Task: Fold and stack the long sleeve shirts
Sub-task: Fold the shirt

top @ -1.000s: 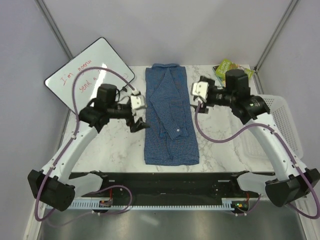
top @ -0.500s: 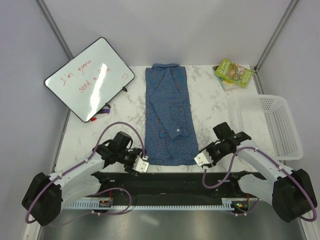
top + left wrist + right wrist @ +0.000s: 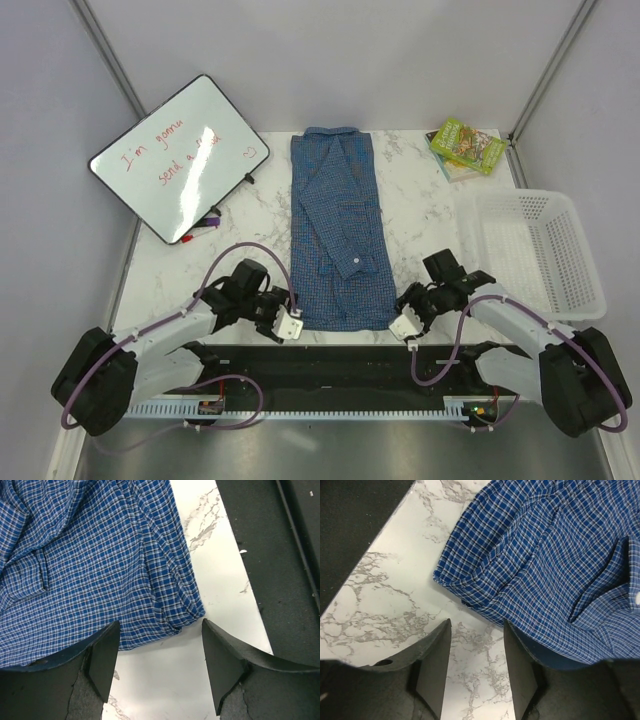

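The blue checked shirt [image 3: 338, 225] lies as a long narrow strip down the middle of the marble table, collar at the far end, sleeves folded in. My left gripper [image 3: 287, 322] is open and low by the shirt's near left corner; in the left wrist view the hem corner [image 3: 190, 615] lies just beyond my open fingers [image 3: 105, 655]. My right gripper [image 3: 404, 322] is open by the near right corner; in the right wrist view the hem corner [image 3: 445, 577] lies just ahead, and one finger [image 3: 520, 660] is at the cloth's edge. Neither holds cloth.
A whiteboard [image 3: 180, 155] with markers lies at the far left. A green book [image 3: 466, 146] sits at the far right. A white mesh basket [image 3: 535, 255] stands on the right edge. A black rail [image 3: 320, 365] runs along the near table edge.
A second ago both arms were raised beside the shirt's upper half. They dropped to the near edge, by the shirt's two near corners. The shirt has not moved.
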